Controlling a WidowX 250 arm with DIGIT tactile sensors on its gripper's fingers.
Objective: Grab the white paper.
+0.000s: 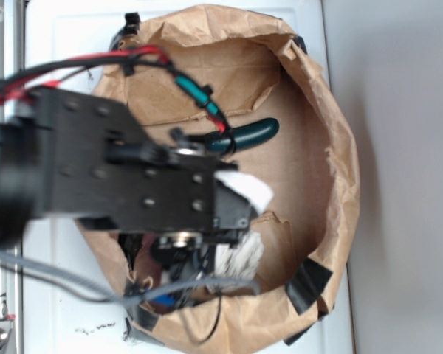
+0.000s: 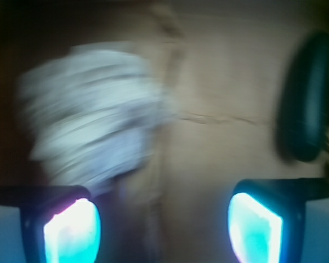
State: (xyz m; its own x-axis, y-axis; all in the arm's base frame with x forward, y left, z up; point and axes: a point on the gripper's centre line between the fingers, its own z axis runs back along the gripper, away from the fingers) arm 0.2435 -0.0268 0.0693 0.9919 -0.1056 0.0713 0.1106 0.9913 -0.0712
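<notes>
The white paper (image 2: pixel 93 109) is a crumpled off-white wad on the brown paper lining, blurred in the wrist view. It lies at upper left, ahead of and just beyond my left fingertip (image 2: pixel 71 233). My gripper (image 2: pixel 163 222) is open with only bare lining between the fingers. In the exterior view the paper (image 1: pixel 240 254) peeks out from under the black arm, beside my gripper (image 1: pixel 244 217). The dark green cucumber-shaped object (image 2: pixel 307 98) lies off to the right, apart from the paper, and also shows in the exterior view (image 1: pixel 251 135).
A round basket lined with wrinkled brown paper (image 1: pixel 332 162) holds everything; its walls rise all round. Black tape (image 1: pixel 306 287) patches the rim at lower right. Red, black and grey cables (image 1: pixel 133 59) trail over the arm. The basket stands on a white surface (image 1: pixel 59 29).
</notes>
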